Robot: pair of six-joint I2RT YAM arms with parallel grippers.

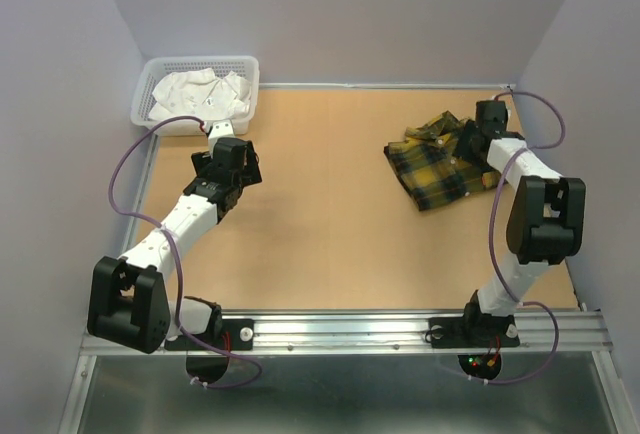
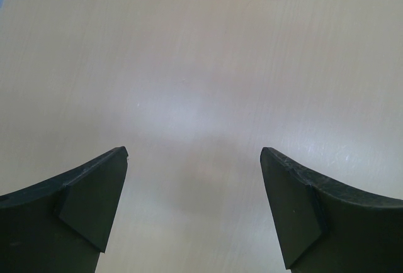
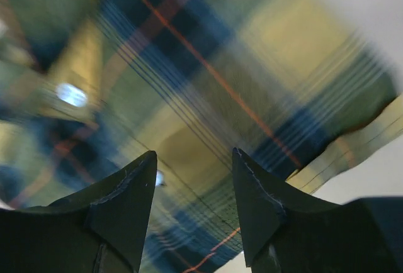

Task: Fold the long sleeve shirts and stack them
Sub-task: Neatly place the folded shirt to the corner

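- One plaid shirt (image 1: 432,172) is lying folded-ish at upper right.
- Right pincer (image 3: 194,160) is hovering over it, fingers apart; left pincer (image 2: 194,155) is gaping too.
- I'm guessing that pinching just one layer risks dragging the fold open.

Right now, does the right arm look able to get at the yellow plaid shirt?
Probably yes. The right gripper hangs close over the yellow plaid shirt, jaws open, and nothing lies between them.
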